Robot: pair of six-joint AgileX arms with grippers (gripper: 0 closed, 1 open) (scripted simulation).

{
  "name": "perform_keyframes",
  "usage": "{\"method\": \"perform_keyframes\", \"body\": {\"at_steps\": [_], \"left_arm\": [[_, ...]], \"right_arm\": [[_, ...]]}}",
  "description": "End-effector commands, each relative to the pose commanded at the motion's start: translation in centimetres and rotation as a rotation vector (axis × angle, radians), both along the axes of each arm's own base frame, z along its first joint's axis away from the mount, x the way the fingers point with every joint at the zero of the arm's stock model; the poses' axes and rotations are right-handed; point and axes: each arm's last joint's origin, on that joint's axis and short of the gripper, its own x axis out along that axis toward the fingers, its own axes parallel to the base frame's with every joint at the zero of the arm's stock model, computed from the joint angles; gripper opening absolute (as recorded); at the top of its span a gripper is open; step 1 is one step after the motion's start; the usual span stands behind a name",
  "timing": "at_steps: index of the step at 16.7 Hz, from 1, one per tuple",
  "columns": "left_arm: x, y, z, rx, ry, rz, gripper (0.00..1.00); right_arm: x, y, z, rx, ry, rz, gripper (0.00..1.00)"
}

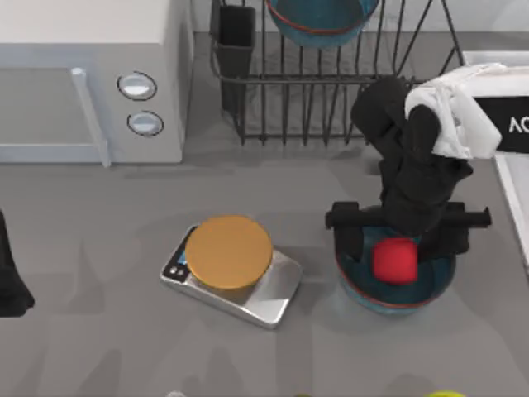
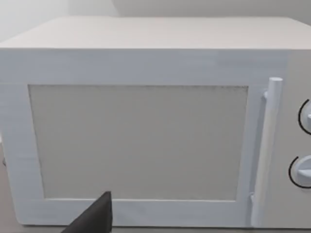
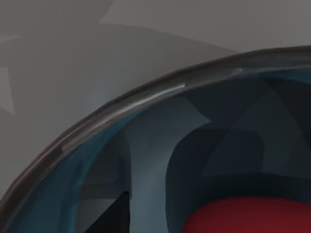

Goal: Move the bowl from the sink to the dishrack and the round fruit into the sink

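Step in hand: the round fruit (image 1: pixel 393 260) is judged to be under pickup; the right gripper (image 1: pixel 398 248) is lowered into a bowl on the table (image 1: pixel 99 331), directly over the fruit.
Right gripper: whether its fingers are apart or closed on the fruit cannot be told, as the wrist body covers them in the top view.
Left arm: parked at the table's left edge (image 1: pixel 10 281), facing the microwave (image 2: pixel 146 141).
Round fruit: bright red, smooth, slightly blocky; it is seen lying inside the near bowl (image 1: pixel 395 285), and as a red patch at the bowl's bottom in the right wrist view (image 3: pixel 252 216).
Near bowl: teal-blue glaze with a thin red-brown rim (image 3: pixel 146 97); it stands on the table, right of the scale (image 1: pixel 231 269).
Second bowl: an identical bowl (image 1: pixel 322 18) is seen already standing in the dishrack (image 1: pixel 331 91), so the bowl step is judged done.
Sink: a pale rim (image 1: pixel 514 198) is seen at the table's right edge.
Next move: a firm closure on the fruit is called for, then a straight lift clear of the bowl's rim and a carry rightward to the sink.
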Motion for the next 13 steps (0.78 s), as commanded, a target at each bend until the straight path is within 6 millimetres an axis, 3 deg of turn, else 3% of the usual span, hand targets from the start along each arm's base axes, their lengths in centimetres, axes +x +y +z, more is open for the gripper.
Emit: {"method": "perform_keyframes", "body": {"at_steps": [5, 13], "left_arm": [[0.0, 0.0, 0.0, 0.0, 0.0, 0.0, 1.0], [0.0, 0.0, 0.0, 0.0, 0.0, 0.0, 1.0]], "right_arm": [[-0.14, -0.04, -0.74, -0.002, 0.004, 0.0, 1.0], [-0.14, -0.04, -0.74, -0.002, 0.004, 0.0, 0.4]]}}
